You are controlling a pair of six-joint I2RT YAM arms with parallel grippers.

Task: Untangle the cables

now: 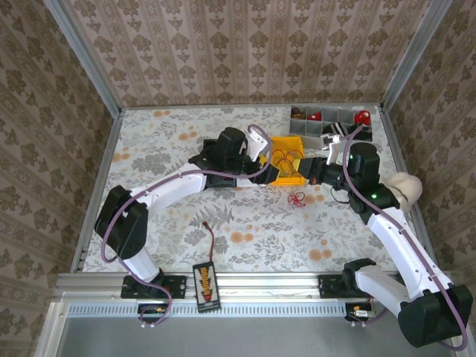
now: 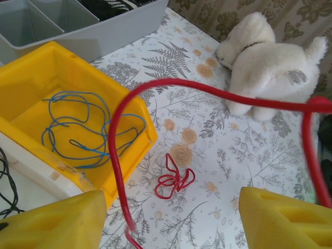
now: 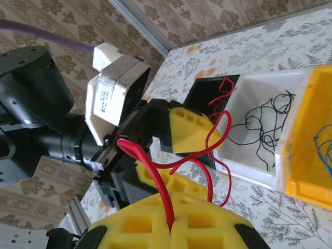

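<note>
My right gripper (image 3: pixel 174 228) is shut on a long red cable (image 3: pixel 155 171), which rises from between its yellow pads and loops toward the left gripper's fingers (image 3: pixel 194 129). In the left wrist view the same red cable (image 2: pixel 197 88) arcs across the frame and runs down between the pads of my open left gripper (image 2: pixel 171 207), close to the left pad. A small tangled red cable bundle (image 2: pixel 174 179) lies on the table in front of the yellow bin (image 2: pixel 140 104). From above, both grippers (image 1: pixel 268 158) (image 1: pixel 316 169) meet over that bin (image 1: pixel 299 143), with the bundle (image 1: pixel 297 198) just in front.
The yellow bin holds a blue wire (image 2: pixel 78 129). A white bin (image 3: pixel 249 88) beside it holds black wire, and a black bin (image 3: pixel 202 91) holds red wires. A grey organizer (image 1: pixel 327 123) stands at the back right, a white plush toy (image 2: pixel 270 62) at the right, and an orange-black device (image 1: pixel 204 285) at the front edge.
</note>
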